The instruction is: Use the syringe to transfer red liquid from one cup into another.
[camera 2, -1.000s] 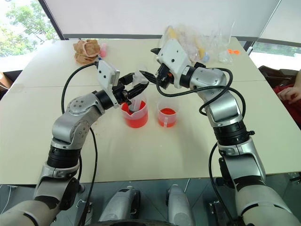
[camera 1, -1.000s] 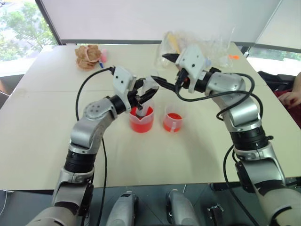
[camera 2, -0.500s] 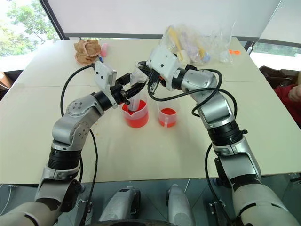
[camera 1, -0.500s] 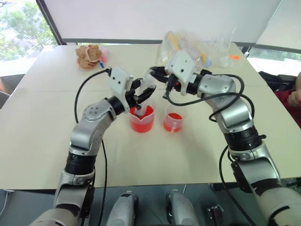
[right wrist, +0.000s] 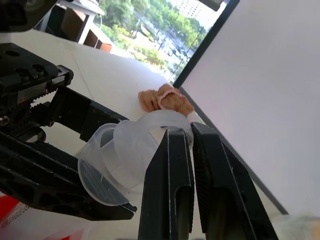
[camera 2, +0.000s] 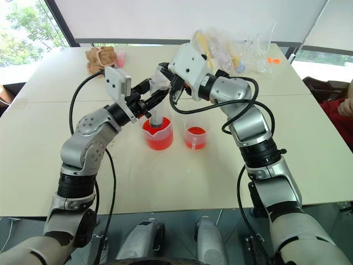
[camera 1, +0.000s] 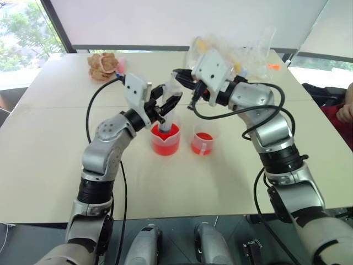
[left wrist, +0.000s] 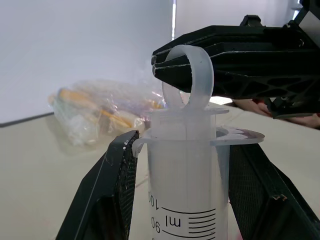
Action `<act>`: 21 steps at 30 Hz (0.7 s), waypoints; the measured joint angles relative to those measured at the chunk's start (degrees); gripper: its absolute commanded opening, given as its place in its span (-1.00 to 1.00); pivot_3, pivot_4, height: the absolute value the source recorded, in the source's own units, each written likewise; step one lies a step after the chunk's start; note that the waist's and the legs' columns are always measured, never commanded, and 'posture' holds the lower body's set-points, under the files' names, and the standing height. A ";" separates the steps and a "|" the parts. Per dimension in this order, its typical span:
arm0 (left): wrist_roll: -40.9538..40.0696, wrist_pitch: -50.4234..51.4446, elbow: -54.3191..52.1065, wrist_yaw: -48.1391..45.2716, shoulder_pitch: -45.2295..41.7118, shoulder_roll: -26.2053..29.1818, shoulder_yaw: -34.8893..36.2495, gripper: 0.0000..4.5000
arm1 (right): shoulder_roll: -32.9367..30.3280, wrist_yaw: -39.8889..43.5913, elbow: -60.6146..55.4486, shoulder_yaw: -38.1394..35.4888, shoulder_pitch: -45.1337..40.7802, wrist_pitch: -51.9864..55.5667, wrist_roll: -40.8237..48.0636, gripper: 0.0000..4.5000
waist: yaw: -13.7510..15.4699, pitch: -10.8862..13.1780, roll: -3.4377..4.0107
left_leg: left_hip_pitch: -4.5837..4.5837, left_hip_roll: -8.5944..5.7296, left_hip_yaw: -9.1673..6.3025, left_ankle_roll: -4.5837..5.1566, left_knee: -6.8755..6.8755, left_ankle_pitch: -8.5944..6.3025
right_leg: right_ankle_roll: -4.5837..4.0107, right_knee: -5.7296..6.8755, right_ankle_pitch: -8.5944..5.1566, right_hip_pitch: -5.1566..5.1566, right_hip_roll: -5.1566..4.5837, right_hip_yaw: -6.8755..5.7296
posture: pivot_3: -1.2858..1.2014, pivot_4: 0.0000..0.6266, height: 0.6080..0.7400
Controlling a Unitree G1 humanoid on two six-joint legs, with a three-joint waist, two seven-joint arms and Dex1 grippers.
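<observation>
Syringe: light, rigid, smooth clear plastic. Left end effector clamped on barrel; right end effector pinched together on plunger ring. Best gripped at barrel below flange, likely slippery.

Head stereo pair looks down over the table; both wrist cameras closely share the syringe.

The syringe, a clear tube with a white ring-topped plunger, stands nearly upright, its tip in the spouted beaker of red liquid mid-table. Just beside it stands the narrower cup, partly filled red.
</observation>
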 measured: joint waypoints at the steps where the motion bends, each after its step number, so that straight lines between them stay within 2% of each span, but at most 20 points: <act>1: 0.00 -0.15 0.03 0.00 0.11 0.00 0.00 -0.09 | 0.21 -0.17 0.37 0.00 -0.10 -0.44 0.00 -0.98 | 0.04 0.00 0.00 | 0.00 0.00 0.00 0.00 0.00 0.00 | 0.00 0.00 0.00 0.00 0.00 0.00 | 0.03 -0.52 1.00; 21: 0.08 -1.58 0.41 0.00 2.06 0.02 -0.65 -0.09 | 0.22 -1.32 1.61 0.00 -0.84 -2.11 0.04 -0.98 | 0.02 0.00 0.00 | -0.01 0.00 -0.01 0.01 -0.01 0.00 | 0.00 -0.01 0.00 0.00 0.00 0.00 | 0.03 -0.52 1.00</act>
